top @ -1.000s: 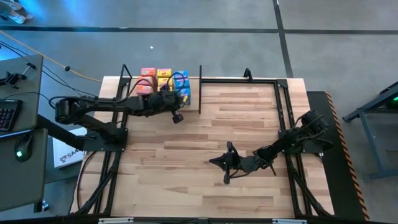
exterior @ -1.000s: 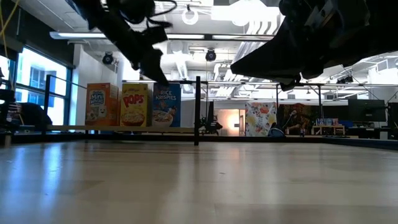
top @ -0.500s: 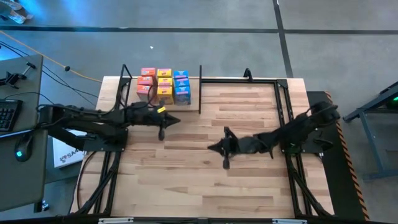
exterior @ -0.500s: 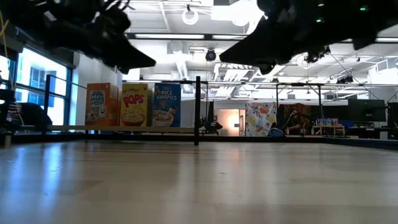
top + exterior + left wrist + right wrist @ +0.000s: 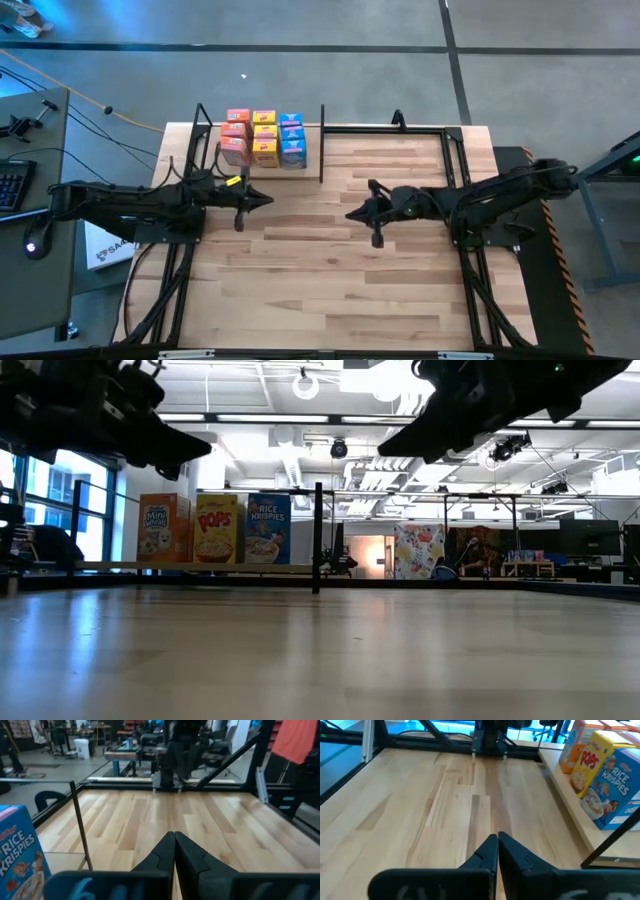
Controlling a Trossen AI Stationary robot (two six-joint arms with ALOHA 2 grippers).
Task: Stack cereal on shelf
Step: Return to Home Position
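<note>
The cereal boxes stand upright on the shelf's pale base board, at the table's far left: three orange-pink, three yellow, three blue. The low view shows one front box of each colour. In the left wrist view a blue box shows beside a black post. My left gripper is shut and empty, hovering on the near side of the shelf. My right gripper is shut and empty above the table's middle, and its wrist view shows the boxes off to one side.
A black upright post bounds the shelf bay on its right side. A black tube frame runs along the table's far and right edges. The striped wooden tabletop lies bare toward the near edge.
My left gripper has drawn back from the cereal boxes toward the table's left and near side, and its arm now lies level. My right gripper has moved toward the far edge, from the table's near middle to its centre. The boxes have stayed where they were.
</note>
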